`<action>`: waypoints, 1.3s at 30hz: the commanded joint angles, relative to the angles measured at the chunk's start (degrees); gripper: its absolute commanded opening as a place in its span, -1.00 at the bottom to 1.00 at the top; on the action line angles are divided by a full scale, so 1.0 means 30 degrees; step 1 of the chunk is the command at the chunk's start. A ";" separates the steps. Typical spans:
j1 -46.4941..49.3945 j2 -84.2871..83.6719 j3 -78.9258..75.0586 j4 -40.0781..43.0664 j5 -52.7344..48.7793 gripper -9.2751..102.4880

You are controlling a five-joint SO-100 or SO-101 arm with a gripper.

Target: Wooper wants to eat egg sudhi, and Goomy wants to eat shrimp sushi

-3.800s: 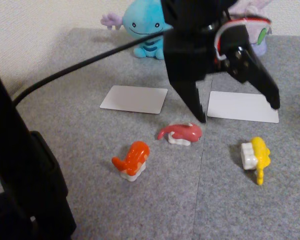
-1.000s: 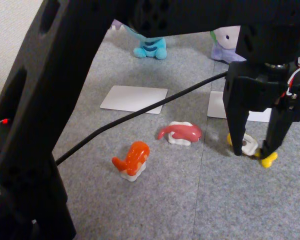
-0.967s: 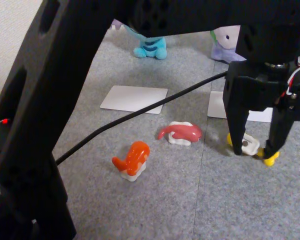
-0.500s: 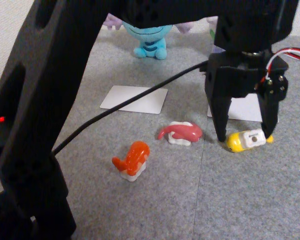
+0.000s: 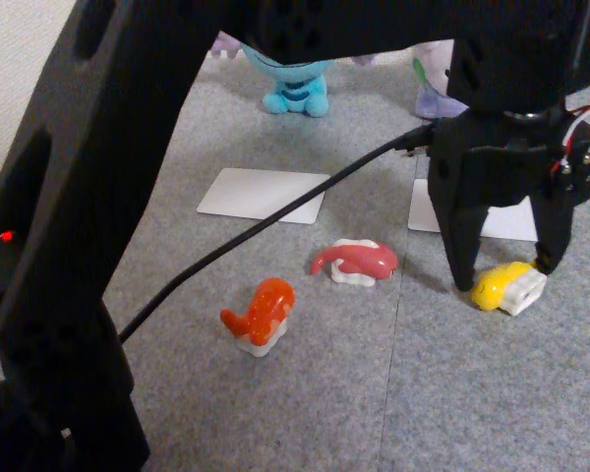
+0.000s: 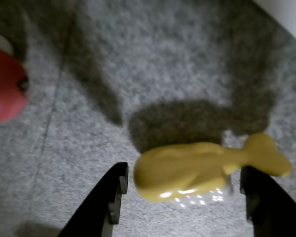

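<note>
**Open gripper straddling the yellow egg sushi**

The gripper (image 5: 506,275) is hanging over the grey mat (image 5: 305,393) near its right edge in the fixed view, jaws spread and holding nothing. The egg sudhi (image 5: 507,285) is lying on the mat between the two fingertips, just in front of the right white card (image 5: 497,222). In the wrist view the egg sudhi (image 6: 202,165) is sitting between the two black fingers (image 6: 106,205) with its head close to the left one and its tail reaching past the right one, its long axis running straight from one finger to the other. Closing now would likely squeeze it end to end, lengthwise. Wooper (image 5: 293,84) is sitting at the mat's far edge, beyond the left white card (image 5: 263,195), with Goomy (image 5: 435,84) further right. The pink shrimp sushi (image 5: 355,262) and an orange piece (image 5: 260,314) are lying towards the mat's middle.
</note>
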 commanded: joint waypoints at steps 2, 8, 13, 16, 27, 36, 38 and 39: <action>0.0439 0.0967 -0.0674 0.0762 0.1816 -0.32; 0.1113 0.2256 -0.0674 0.2461 0.6738 -0.10; 0.1289 0.2109 -0.0645 0.1436 1.1865 -0.10; 0.1260 0.2080 -0.0615 0.1406 1.4473 -0.10; -0.0059 0.1992 -0.0586 -0.0234 1.9160 -0.10; -0.1055 0.1963 -0.0527 -0.0908 2.0332 -0.10; -0.0938 0.1934 -0.0498 -0.0937 2.0361 -0.10; -0.0850 0.1934 -0.0498 -0.0967 2.0361 -0.11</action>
